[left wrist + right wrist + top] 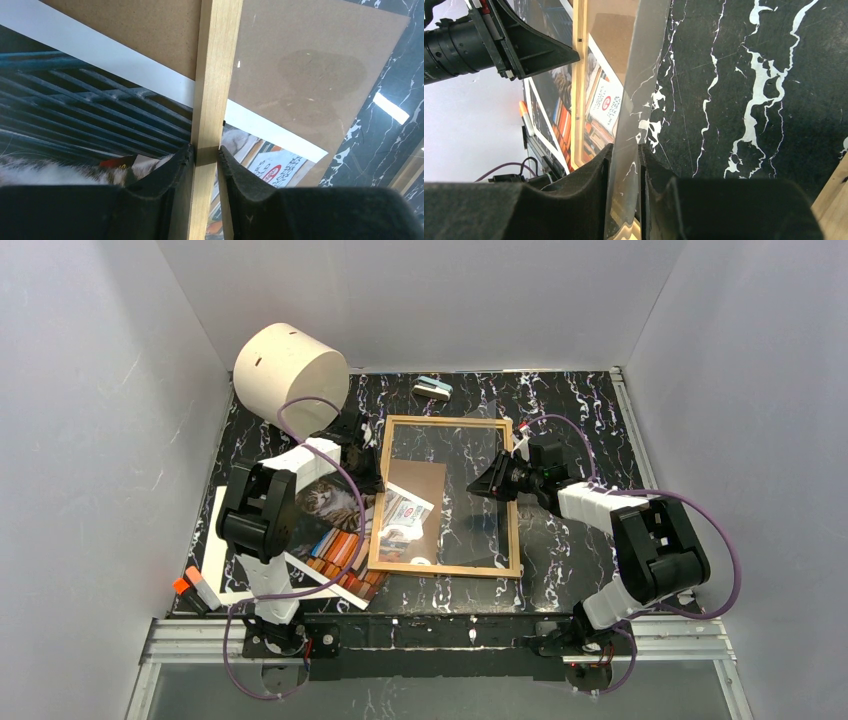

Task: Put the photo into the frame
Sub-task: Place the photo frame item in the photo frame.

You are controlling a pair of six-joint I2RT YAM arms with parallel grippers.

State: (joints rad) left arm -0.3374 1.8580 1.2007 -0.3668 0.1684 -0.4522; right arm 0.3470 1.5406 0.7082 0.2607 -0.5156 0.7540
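— Both pairs gripping something?
— Yes. My left fingers (pixel 185 161) are clamped on the left rail of the large rectangular light-wood picture frame (pixel 445 568), which lies on the black marbled table (pixel 580 410). My right fingers (pixel 609 165) pinch its clear pane (pixel 634 75).
— And the photo?
— I see the rectangular cat-on-books colour print (pixel 325 502) left of the frame, one edge running under that rail.

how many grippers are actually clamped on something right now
2. The left gripper is shut on a wooden side rail of the frame. The right gripper pinches the edge of the clear pane on the frame's opposite side.
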